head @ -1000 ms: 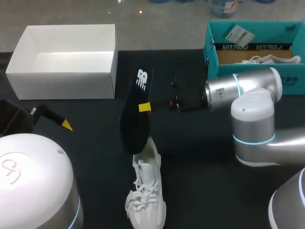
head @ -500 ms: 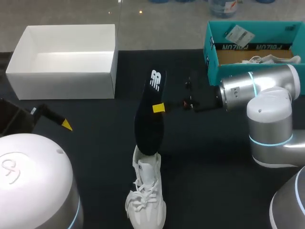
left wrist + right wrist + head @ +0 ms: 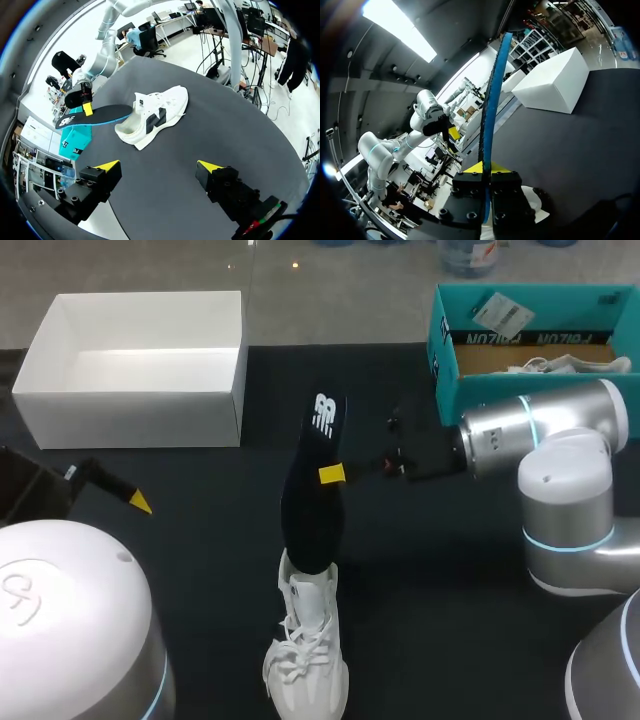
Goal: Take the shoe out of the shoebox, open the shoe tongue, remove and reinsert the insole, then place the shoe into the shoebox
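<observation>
Right gripper point(image 3: 331, 474) pinches the black foam insole point(image 3: 312, 510), which runs lengthwise from the heel of the white lace-up sneaker point(image 3: 305, 650) away from me; left gripper point(image 3: 159, 167) spread; teal cardboard box point(image 3: 445, 370) holds 1 pale shoe point(image 3: 565, 364).

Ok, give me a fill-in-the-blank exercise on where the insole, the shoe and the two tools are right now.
1. The black insole is clamped by the ____.
2. One end of it meets the heel opening of the white shoe, which rests on the ____, outside the white shoebox.
3. The left tool hangs clear of the shoe with its fingers ____, holding nothing.
Missing words: right tool; table; open.
</observation>
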`<state>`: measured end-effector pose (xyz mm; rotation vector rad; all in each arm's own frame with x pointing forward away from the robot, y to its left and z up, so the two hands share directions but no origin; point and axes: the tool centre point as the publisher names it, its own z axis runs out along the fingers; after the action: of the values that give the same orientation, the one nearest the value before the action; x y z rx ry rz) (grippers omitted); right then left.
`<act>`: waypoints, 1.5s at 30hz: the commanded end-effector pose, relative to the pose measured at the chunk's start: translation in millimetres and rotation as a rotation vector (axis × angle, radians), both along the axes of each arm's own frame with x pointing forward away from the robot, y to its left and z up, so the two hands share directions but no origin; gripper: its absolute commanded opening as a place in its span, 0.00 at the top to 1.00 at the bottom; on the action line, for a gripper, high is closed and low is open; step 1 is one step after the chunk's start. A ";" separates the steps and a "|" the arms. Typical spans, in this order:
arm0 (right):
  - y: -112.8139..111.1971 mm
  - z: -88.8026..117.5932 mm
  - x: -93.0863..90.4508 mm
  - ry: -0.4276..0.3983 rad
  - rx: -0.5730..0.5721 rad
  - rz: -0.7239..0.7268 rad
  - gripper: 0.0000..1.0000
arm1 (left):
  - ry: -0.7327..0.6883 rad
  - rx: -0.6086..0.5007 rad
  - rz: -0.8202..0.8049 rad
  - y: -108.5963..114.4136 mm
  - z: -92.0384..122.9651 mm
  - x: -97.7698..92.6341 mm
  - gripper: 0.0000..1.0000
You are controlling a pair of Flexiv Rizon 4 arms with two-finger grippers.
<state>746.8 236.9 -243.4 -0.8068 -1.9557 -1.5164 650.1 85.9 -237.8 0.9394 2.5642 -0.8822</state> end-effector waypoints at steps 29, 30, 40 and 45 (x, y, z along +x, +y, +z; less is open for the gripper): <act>14.7 3.1 5.8 -0.023 -0.064 0.018 1.00 | 0.001 0.002 -0.001 0.4 0.1 -0.1 0.00; 14.9 3.0 6.8 -0.026 -0.071 0.018 1.00 | 0.001 0.002 -0.001 0.4 0.1 -0.1 0.00; 13.8 -7.2 10.2 -0.065 -0.131 -0.004 1.00 | 0.001 0.002 -0.001 0.4 0.1 -0.1 0.00; 12.5 -12.7 10.7 -0.071 -0.142 -0.018 1.00 | 0.001 0.002 -0.001 0.4 0.1 -0.1 0.00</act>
<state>758.9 245.2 -254.1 -0.8315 -2.1280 -1.4483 650.0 86.0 -237.9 0.9390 2.5638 -0.8822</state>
